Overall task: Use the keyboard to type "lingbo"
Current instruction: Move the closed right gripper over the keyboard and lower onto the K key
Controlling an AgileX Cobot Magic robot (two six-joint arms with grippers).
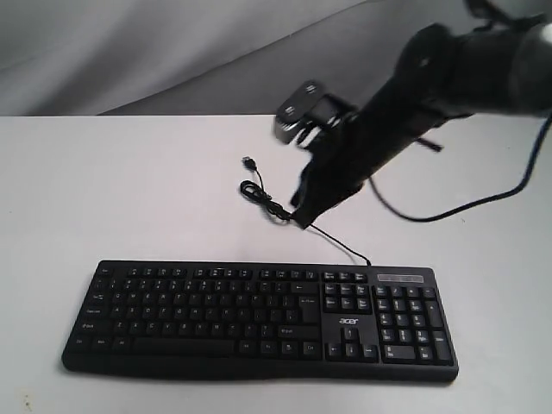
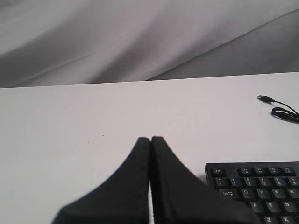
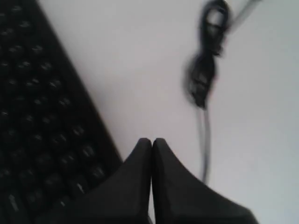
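The wide black keyboard lies along the table's front, its acer logo by the arrow keys. Its thin USB cable coils on the table behind it. My right gripper hangs shut and empty above the table just behind the keyboard's back edge, beside the cable. In the right wrist view the right gripper shows pressed-together fingers, with the keyboard and the blurred cable beyond. My left gripper is shut and empty, held nearly level well away from the keyboard, the corner with the Esc key ahead and to its right; it is out of the exterior view.
The white table stretches back to a grey draped cloth. The right arm and its black hose hang over the table's right rear. The cable plug lies loose on the table.
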